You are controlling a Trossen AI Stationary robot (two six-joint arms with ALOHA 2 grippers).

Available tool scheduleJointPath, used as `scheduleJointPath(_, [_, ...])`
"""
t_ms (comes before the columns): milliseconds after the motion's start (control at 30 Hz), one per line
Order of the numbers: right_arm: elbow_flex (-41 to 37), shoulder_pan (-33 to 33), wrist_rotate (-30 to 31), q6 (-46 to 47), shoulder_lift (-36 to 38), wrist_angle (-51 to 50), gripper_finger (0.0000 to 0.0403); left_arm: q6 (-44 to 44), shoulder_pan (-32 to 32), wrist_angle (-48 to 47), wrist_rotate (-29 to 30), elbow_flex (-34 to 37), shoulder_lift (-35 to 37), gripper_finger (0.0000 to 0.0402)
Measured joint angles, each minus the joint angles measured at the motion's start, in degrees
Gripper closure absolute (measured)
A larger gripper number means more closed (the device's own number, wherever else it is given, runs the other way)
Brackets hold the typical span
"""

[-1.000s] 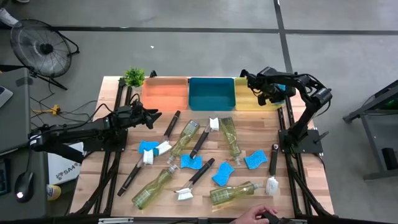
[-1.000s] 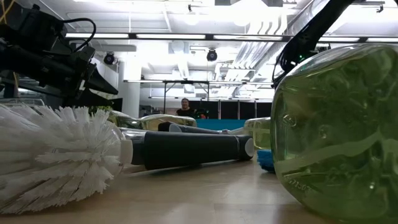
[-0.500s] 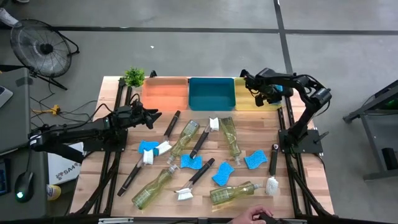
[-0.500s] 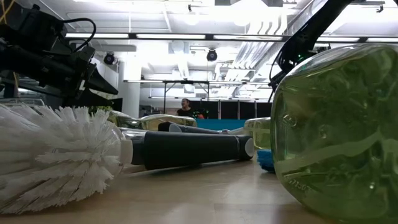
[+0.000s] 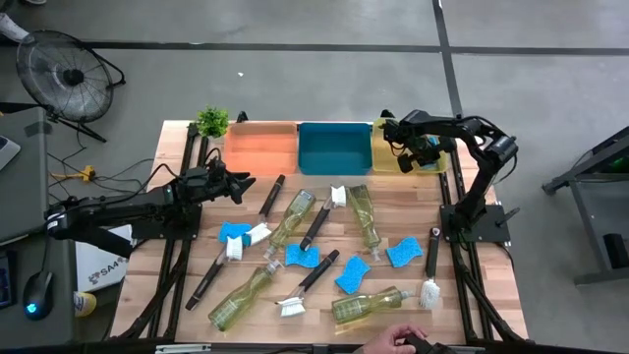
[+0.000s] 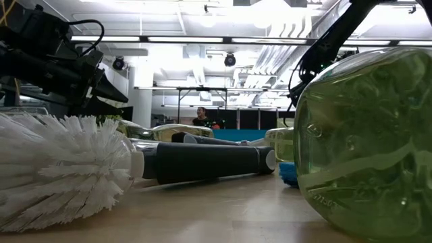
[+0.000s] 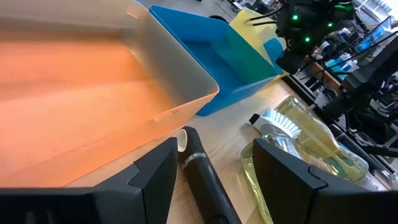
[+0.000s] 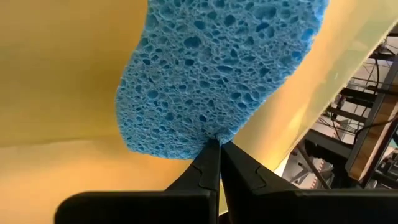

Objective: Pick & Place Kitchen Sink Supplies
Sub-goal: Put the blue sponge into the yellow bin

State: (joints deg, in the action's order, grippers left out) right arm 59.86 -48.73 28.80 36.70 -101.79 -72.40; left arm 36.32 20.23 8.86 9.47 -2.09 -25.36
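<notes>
A: Sponge first. Where is the blue one?

B: It is pinched by one edge in the right tool. The two fingers are shut tight on it. It hangs over the yellow bin at the back of the counter.

A: And the left tool?

B: It waits by the orange bin. It is partly open and holds nothing. A black brush handle lies right in front of it, with a bottle just beside.

A: How much is done?

B: Not much, I think. The orange bin and the blue bin look bare. I cannot see any sponge lying in the yellow one.

A: What is left?

B: A lot. I count four bottles of yellow-green liquid, like this one. Four blue sponges lie flat, like this one. About five brushes too, like this one. All lie mixed up on the counter.

A: What can't you see well?

B: The right arm covers part of the yellow bin from above. From low down, a big white brush head and a bottle fill the view and hide the rest. A person's hand peeks in at the near edge, cut off. The little plant sits in the back corner.
</notes>
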Motion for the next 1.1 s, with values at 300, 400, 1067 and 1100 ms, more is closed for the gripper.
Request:
scheduleJointPath(300, [0.98,-0.19,0.41,-0.76,1.45,-0.95,0.0350,0.00,0.02,0.00,0.00,0.00,0.00,0.0197])
scheduleJointPath(400, [0.98,-0.42,-0.25,-1.62,1.73,-1.02,0.0319,0.00,0.02,-0.02,0.00,0.00,0.00,0.0197])
scheduleJointPath(1067, [3.63,3.89,-15.42,-11.27,15.89,-1.56,0.0262,0.00,0.02,-0.02,0.00,0.00,0.00,0.0197])
scheduleJointPath(1100, [3.65,4.77,-17.07,-11.27,17.05,-1.65,0.0262,0.01,0.02,0.00,0.00,0.02,0.00,0.0197])
